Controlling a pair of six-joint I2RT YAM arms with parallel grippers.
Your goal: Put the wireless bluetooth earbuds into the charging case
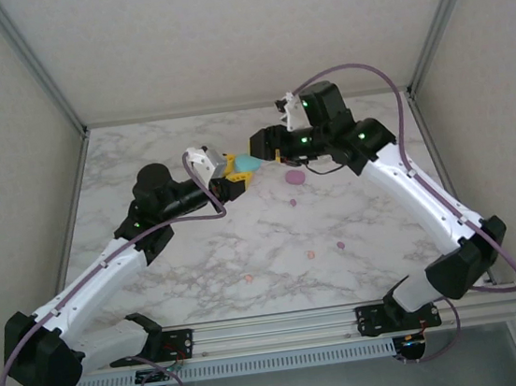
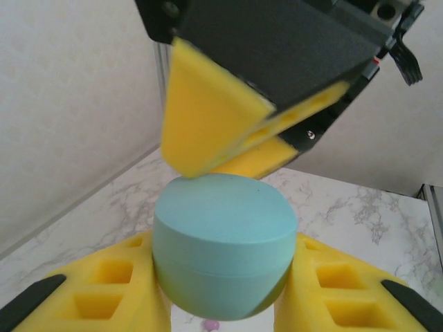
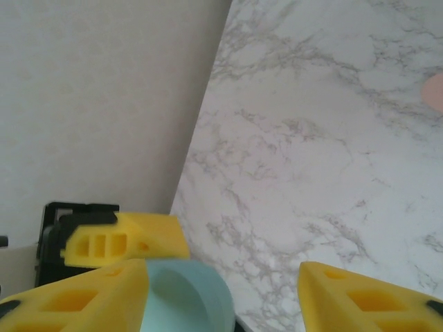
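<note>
Left gripper [image 1: 230, 176]: closed on the teal oval plastic charging case [image 1: 246, 163]. Its yellow padded fingers [image 2: 104, 290] press the case's two sides. The case is held up off the white marble-pattern table [image 1: 200, 257], toward the far side, a little left of centre. In the left wrist view a seam runs round the case body and the lid looks shut.

Right gripper [image 1: 257, 148]: jaws apart, nothing clamped between them. It sits at the right of the teal case and over its top. In the left wrist view one yellow finger [image 2: 208, 117] of it hangs just above the lid; I cannot tell whether it touches. In the right wrist view the case lies close against one finger, and bare marble shows across the rest of the gap.

Earbuds lie loose on the table:
- tiny purple pebble-shaped earbud [image 1: 292, 202], just near of the purple oval case [image 1: 295, 177], which lies right of the teal case
- second purple earbud [image 1: 341, 245], nearer, right of centre
- orange-pink earbud [image 1: 310, 254], just left of that one
- second orange-pink earbud [image 1: 248, 276], further left and nearest of the four

All four are well apart from the held teal case.

A peach rounded shape [image 3: 436, 93] is cut off at the right edge of the right wrist view; I cannot tell what it is.
</note>
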